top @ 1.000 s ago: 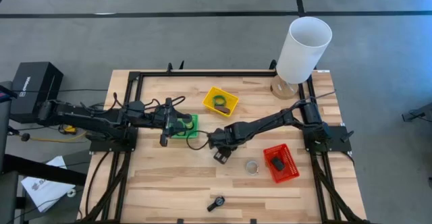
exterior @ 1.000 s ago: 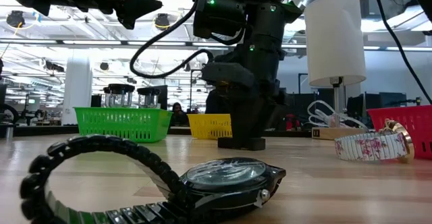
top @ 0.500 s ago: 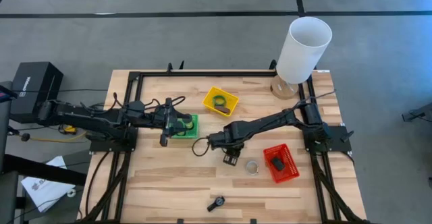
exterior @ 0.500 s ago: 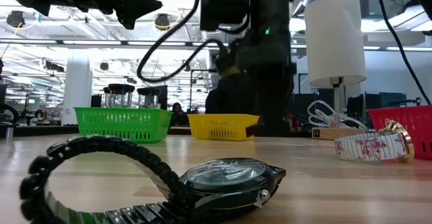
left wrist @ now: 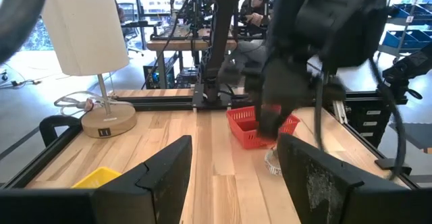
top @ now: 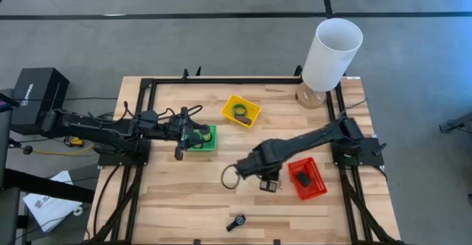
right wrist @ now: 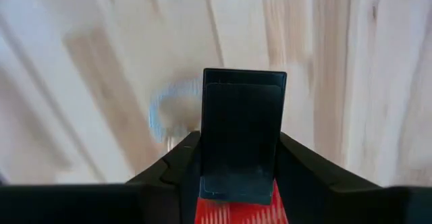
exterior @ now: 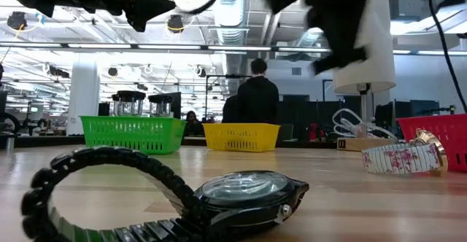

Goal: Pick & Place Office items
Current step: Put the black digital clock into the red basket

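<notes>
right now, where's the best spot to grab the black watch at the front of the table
On the black watch, likely the band, from straight above: it arches off the table as an open loop, so a finger can pass inside. The round case sits low and wide.

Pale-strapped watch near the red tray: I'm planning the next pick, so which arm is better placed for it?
Right. The right claw hangs almost over the pale-strapped watch, beside the red tray, while the left claw sits far off over the green tray.
</notes>
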